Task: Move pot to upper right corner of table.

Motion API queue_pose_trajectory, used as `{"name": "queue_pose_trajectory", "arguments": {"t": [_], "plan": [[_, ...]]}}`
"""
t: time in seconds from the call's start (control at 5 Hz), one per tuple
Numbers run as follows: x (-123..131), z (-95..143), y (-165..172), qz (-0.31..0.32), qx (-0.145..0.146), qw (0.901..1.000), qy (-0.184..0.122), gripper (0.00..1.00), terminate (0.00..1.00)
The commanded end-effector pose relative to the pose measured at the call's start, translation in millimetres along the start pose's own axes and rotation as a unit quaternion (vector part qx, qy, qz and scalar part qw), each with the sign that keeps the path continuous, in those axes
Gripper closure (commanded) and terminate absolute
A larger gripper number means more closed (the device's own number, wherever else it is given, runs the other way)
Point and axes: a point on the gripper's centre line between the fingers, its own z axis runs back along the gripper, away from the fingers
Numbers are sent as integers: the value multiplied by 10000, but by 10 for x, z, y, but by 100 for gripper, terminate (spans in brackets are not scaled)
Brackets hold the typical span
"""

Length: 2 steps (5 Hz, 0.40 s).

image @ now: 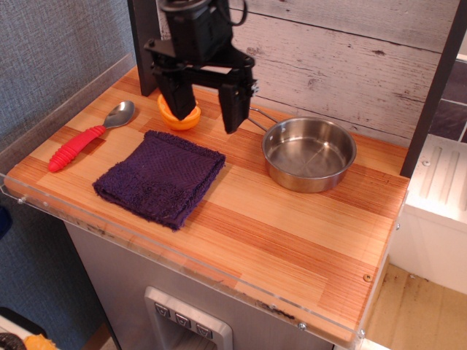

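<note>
While the gripper (206, 106) hangs with fingers (234, 109) spread wide and empty, the risk is a low sweep clipping the orange toy (178, 114) just behind the left finger, or the wire handle (257, 114) just right of the fingers. Pot (309, 154): shallow, shiny steel, empty, upright on the surface (292, 240), right of the fingers near the far right corner.

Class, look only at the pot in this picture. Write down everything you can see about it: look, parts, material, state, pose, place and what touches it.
The pot is a small, shallow, round pan of shiny metal, apparently stainless steel. A thin wire loop handle points toward the back left. It stands upright and empty, its inside mirroring light. It rests on the striped wooden table near the back right corner, close to the plank wall. Only the table touches it; the open tool hangs to its left, clear of it.
</note>
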Motion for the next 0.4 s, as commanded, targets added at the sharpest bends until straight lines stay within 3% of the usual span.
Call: {"name": "queue_pose_trajectory", "arguments": {"t": [0.0, 0.2], "plan": [[0, 101, -17, -92, -273, 9996, 65, 0, 0], [0, 101, -17, -92, -273, 9996, 65, 0, 100]]}}
